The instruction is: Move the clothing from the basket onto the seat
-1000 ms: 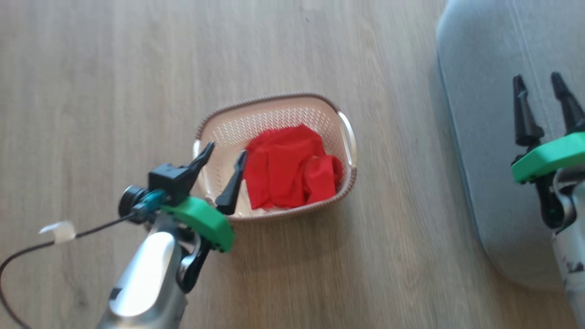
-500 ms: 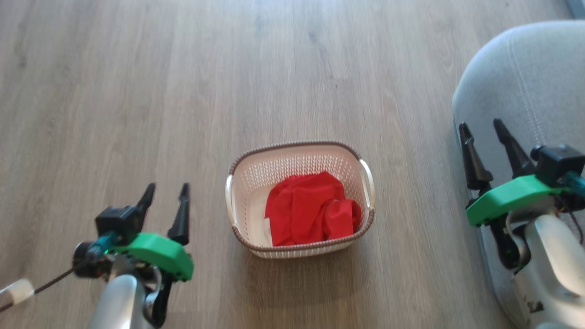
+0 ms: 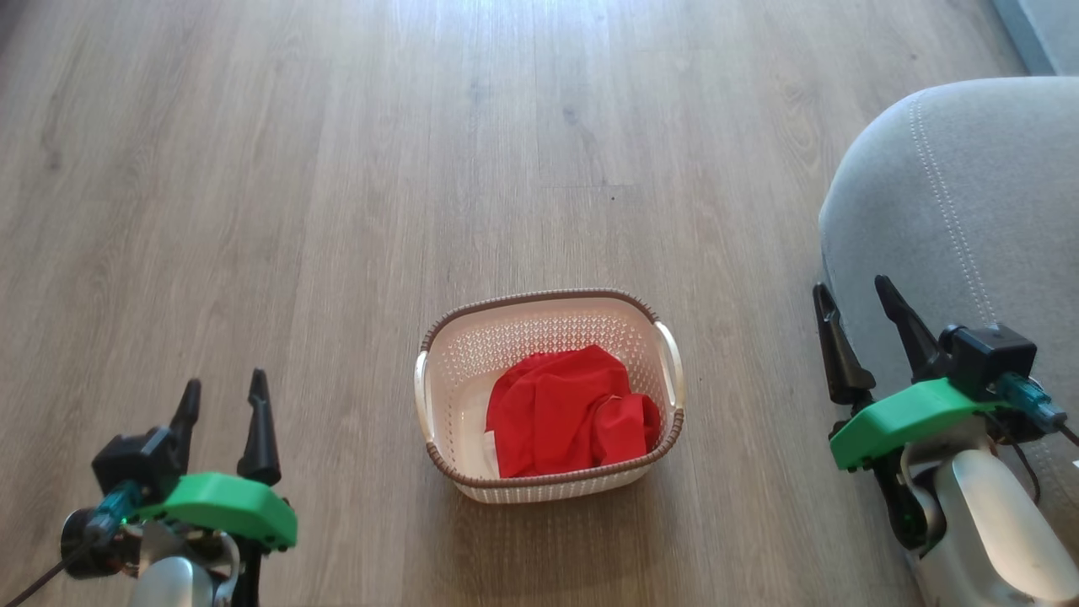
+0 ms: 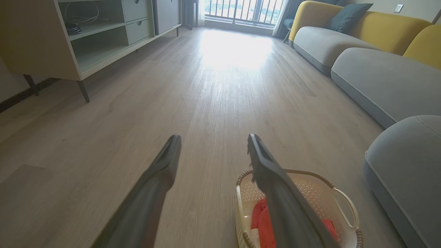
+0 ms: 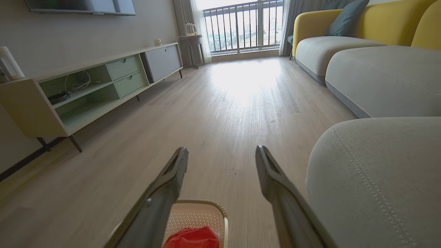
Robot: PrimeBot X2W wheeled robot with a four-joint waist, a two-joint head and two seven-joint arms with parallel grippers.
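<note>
Both grippers empty; clothing in the basket, nothing on the seat.
Head view: left gripper (image 3: pixel 225 381) and right gripper (image 3: pixel 850 287) hang with jaws spread wide, well apart from the basket (image 3: pixel 539 297) on the floor (image 3: pixel 337 211). The clothing (image 3: pixel 566 413) is bunched at its near right, and the seat (image 3: pixel 969 211) lies to the right. Likely risk: a light basket dragged or tipped if a finger snags the perforated wall. Left wrist view: the basket sits low right behind a finger (image 4: pixel 275 186), so the reach could come in off-centre. Right wrist view: the seat's rounded corner is close, so a garment dropped near the edge may slide off.
</note>
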